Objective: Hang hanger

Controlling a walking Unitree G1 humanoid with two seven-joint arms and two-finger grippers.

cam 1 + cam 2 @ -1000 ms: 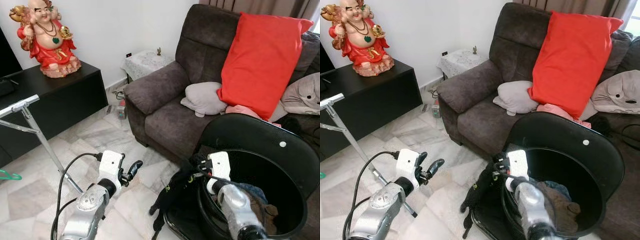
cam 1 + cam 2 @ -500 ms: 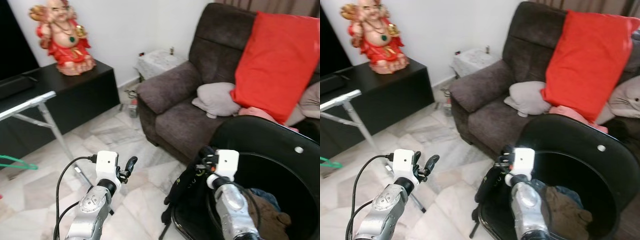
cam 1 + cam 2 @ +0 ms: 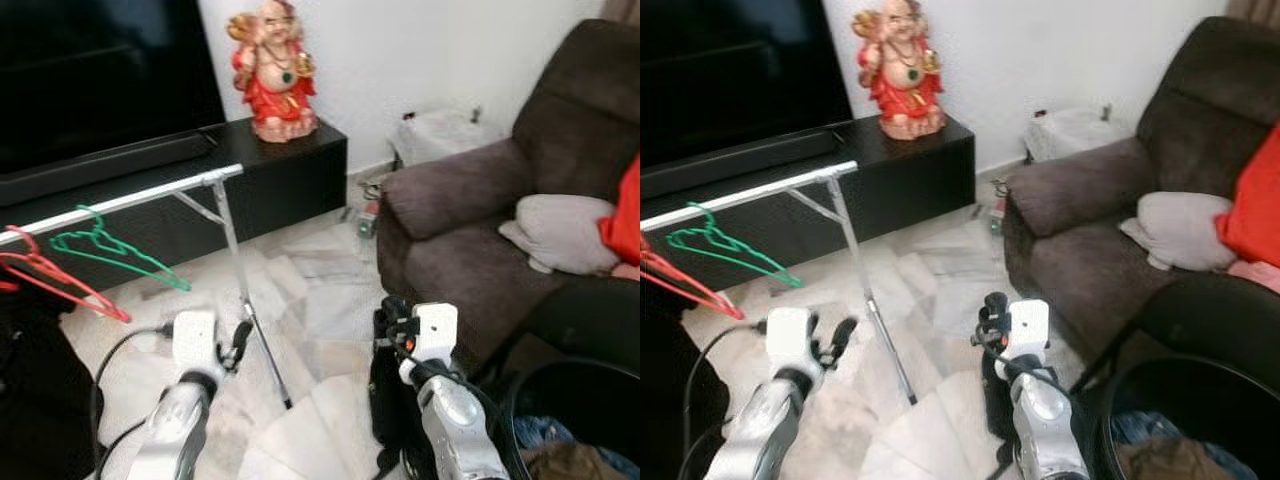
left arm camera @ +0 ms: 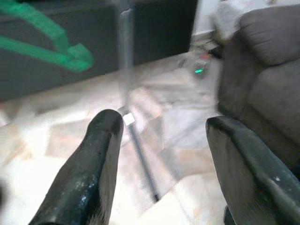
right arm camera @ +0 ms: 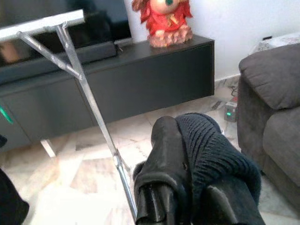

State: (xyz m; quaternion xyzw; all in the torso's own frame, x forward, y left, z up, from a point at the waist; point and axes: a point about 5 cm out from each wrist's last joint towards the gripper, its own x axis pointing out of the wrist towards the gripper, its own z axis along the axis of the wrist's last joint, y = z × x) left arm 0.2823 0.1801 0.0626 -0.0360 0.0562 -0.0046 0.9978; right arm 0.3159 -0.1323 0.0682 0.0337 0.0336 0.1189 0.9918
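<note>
A living room floored in pale marble tile [image 3: 320, 300] lies ahead, with white walls behind.

Nearest, the left gripper [image 4: 159, 154] hangs low over the tile with its two black fingers spread wide apart and nothing between them. The right gripper [image 5: 187, 159] is pressed together on a black knitted garment [image 5: 211, 154], which bunches over its fingers and hangs down below the wrist toward the floor [image 3: 385, 400]. Just to the right of that gripper is the rim of a black round laundry basket [image 3: 570, 400] with blue and brown clothes inside.

Between the two grippers and a little ahead stands the slanted metal leg of a silver clothes rack [image 3: 245, 300]; its horizontal rail [image 3: 130, 197] runs off to the left above the left gripper. This leg is the closest obstacle in front of both arms. On the rail, ahead and left of the left gripper, hang a green plastic hanger [image 3: 115, 250] and, further left, a red plastic hanger [image 3: 60, 285], beside a dark garment [image 3: 35, 400] at the frame's left edge.

Ahead and to the right of the right gripper sits a dark brown fabric sofa [image 3: 470, 220] carrying a grey cushion [image 3: 565, 230] and a red pillow [image 3: 625, 210].

Farthest back, a long black low cabinet [image 3: 270, 180] stands against the wall, with a red and gold laughing Buddha statue [image 3: 272, 70] on top and a large dark television screen [image 3: 100, 70] beside it. A small white-covered side table [image 3: 440, 135] fills the corner between cabinet and sofa.
</note>
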